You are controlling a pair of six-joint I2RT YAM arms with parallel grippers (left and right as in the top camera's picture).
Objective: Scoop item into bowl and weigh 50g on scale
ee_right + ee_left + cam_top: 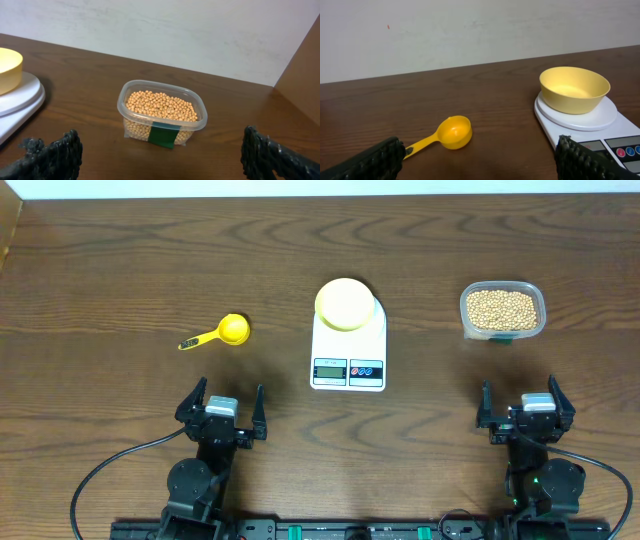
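Scooping has not begun: the left end effector (230,387) and right end effector (520,385) stand apart, empty. Next, the left should grasp the scoop (225,332) just ahead of it.

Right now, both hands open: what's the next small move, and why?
Probably reach the left hand forward to the scoop handle: it and the right hand are open and empty, the bowl sits empty on the scale, and the beans are all in the tub.
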